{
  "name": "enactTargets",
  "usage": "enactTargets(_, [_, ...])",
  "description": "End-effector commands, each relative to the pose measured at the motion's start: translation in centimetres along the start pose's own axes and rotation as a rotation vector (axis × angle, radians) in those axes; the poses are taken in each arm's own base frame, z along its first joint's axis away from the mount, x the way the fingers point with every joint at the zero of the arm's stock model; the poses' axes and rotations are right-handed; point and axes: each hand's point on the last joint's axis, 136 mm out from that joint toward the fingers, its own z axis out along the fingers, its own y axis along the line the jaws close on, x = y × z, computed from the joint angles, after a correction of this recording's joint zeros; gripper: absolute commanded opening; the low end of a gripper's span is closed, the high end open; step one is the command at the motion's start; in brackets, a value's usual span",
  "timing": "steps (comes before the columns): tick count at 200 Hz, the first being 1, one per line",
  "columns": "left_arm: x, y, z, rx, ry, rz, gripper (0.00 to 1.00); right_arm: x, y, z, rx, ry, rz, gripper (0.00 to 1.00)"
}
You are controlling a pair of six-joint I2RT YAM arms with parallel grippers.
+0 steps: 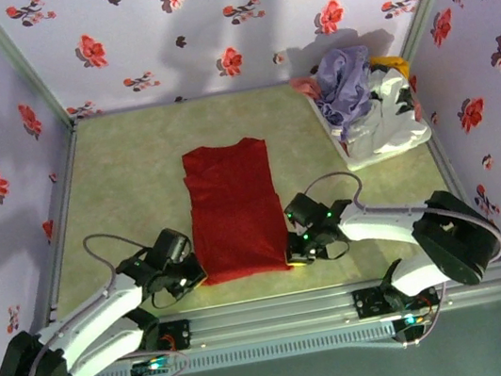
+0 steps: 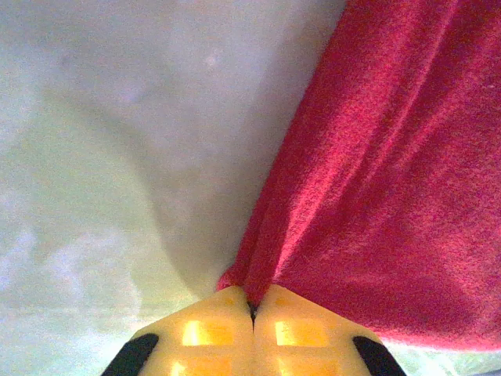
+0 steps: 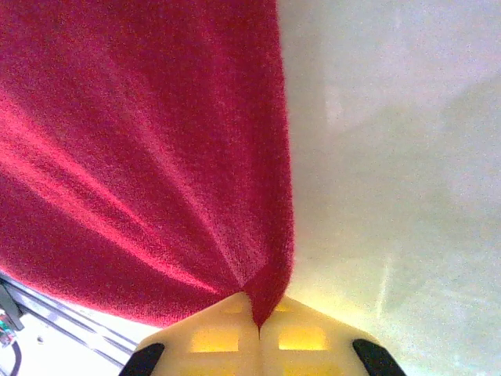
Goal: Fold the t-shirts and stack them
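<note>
A deep red t-shirt (image 1: 233, 208) lies flat on the table as a long folded strip, collar end far from me. My left gripper (image 1: 194, 275) is shut on its near left corner, and the red cloth (image 2: 391, 172) is pinched between the yellow fingers (image 2: 211, 333). My right gripper (image 1: 295, 250) is shut on the near right corner, where the red cloth (image 3: 141, 141) runs into the closed yellow fingers (image 3: 305, 337). A lavender t-shirt (image 1: 344, 80) is heaped in the basket at the back right, with pink (image 1: 305, 89) and yellow-orange (image 1: 391, 61) cloth peeking out beside it.
The white plastic basket (image 1: 384, 129) stands against the right wall at the back. Flowered walls close in the table (image 1: 124, 170) on three sides. A metal rail (image 1: 280, 312) runs along the near edge by the arm bases.
</note>
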Motion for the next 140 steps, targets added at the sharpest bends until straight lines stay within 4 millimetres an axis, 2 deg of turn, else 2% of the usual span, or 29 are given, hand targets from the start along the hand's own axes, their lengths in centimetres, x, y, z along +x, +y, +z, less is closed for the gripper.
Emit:
enactTargets(1, [1.5, 1.5, -0.6, -0.071, 0.022, -0.032, 0.0, 2.1, -1.6, -0.3, 0.075, 0.026, 0.029, 0.0])
enactTargets(41, [3.1, 2.0, -1.3, -0.141, 0.015, -0.009, 0.0, 3.8, -1.1, -1.4, 0.076, 0.025, 0.009, 0.0])
enactTargets(61, [3.3, 2.3, -2.6, -0.193, -0.017, 0.003, 0.0, 4.3, -0.6, -2.3, 0.055, 0.005, 0.009, 0.0])
enactTargets(94, [2.7, -1.0, -4.6, -0.127, -0.057, 0.037, 0.0, 4.3, 0.8, -3.8, -0.021, -0.052, 0.021, 0.0])
enactTargets(125, [1.0, -3.8, -6.6, -0.107, -0.074, 0.058, 0.0, 2.5, 2.0, -6.5, -0.007, -0.124, -0.014, 0.0])
enactTargets(140, [-0.1, -4.4, -7.6, -0.112, -0.068, 0.055, 0.0, 1.3, 2.4, -7.4, -0.001, -0.139, -0.013, 0.0])
